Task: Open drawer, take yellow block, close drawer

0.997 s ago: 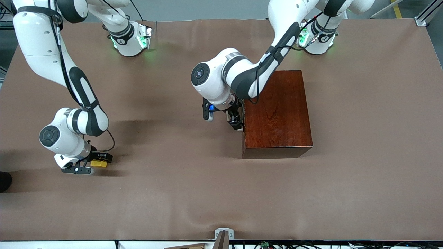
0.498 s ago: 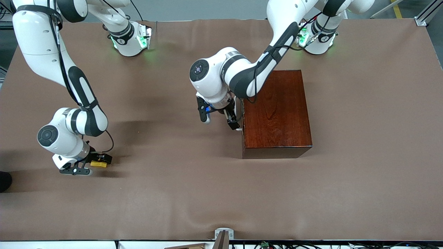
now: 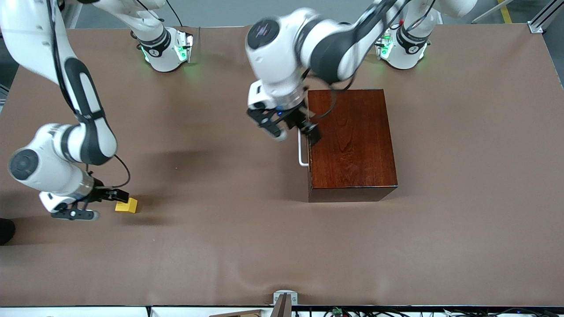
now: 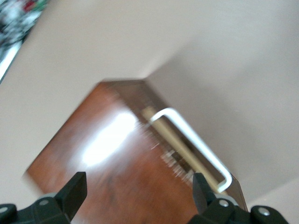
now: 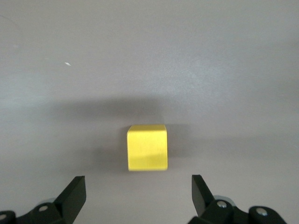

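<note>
A high front camera faces the bases across the desk; wrist cameras look down close, on the box and the yellow block

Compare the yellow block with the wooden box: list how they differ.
The yellow block is tiny; the wooden box is far larger. The block is bright, plain yellow; the box is glossy reddish-brown with visible grain. The block sits toward the right arm's end of the table; the box nearer the left arm's. Both rest on the table.

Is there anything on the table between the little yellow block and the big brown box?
Nothing: in the front view only bare brown tabletop lies between the yellow block and the box.
</note>
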Controlling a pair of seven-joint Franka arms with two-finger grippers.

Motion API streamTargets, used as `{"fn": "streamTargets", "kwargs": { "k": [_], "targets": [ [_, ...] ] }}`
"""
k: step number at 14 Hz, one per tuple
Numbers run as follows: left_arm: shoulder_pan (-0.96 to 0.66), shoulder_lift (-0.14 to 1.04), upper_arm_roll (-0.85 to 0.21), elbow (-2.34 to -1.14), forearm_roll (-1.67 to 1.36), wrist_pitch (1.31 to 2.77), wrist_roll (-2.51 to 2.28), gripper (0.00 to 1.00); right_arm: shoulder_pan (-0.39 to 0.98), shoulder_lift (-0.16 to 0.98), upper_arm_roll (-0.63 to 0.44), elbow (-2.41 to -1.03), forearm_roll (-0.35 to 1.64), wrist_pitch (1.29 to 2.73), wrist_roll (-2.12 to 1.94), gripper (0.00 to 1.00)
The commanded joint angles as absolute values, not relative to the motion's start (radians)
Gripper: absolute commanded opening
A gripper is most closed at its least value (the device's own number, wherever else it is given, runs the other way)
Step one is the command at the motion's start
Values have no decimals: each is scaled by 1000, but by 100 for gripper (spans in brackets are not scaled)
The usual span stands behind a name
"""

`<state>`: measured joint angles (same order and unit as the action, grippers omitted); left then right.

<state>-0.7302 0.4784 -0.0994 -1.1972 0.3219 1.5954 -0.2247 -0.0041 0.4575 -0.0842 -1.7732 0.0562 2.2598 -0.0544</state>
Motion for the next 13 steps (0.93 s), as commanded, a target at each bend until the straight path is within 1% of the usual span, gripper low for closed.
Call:
{"fn": "streamTargets", "kwargs": {
  "k": [1, 4, 5, 7, 9, 11, 13],
  "targets": [
    [-580, 356, -100, -1239, 243, 1530, -357, 100, -18, 350, -74, -1793, 38, 2154, -55, 100],
    [-370, 296, -109, -1243, 94, 1488, -357, 100, -18, 247, -72, -1789, 38, 2022, -55, 100],
    [-286, 272, -107, -1243, -1, 1485, -354, 100, -18, 206, -72, -1789, 38, 1978, -55, 100],
    [-160, 238, -109, -1281, -46, 1462, -347, 100, -17, 138, -71, -1783, 38, 1896, -55, 100],
    [-89, 216, -86, -1314, -46, 1462, -347, 100, -14, 110, -69, -1740, 38, 1808, -55, 100],
    [-74, 161, -39, -1380, -49, 1482, -341, 100, -17, 110, -69, -1665, 38, 1718, -55, 100],
    [-71, 63, -22, -1519, -49, 1561, -327, 100, -12, 110, -69, -1596, 37, 1643, -52, 100]
  ]
}}
